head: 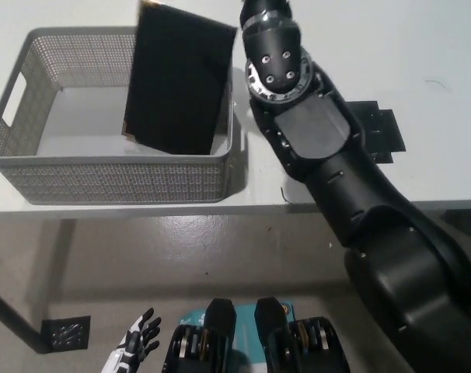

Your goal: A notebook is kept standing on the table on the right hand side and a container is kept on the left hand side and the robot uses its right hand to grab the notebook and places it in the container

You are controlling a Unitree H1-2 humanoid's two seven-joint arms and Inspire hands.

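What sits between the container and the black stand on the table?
Head view: the robot's black right arm crosses that stretch of white table, between container and stand; nothing else shows.

You're looking at what reads as a lab or test room: a plain white table (pixel 422 47) with a grey perforated storage basket (pixel 111 183) and a flat black bracket on it, a bare grey concrete-like floor (pixel 181 256) beneath, and a black floor plate (pixel 64 332)

We see a white table (pixel 422 54) with a grey perforated container (pixel 103 183) resting on its left part, close to the front edge. A flat black bracket (pixel 379 132) lies on the tabletop toward the right.
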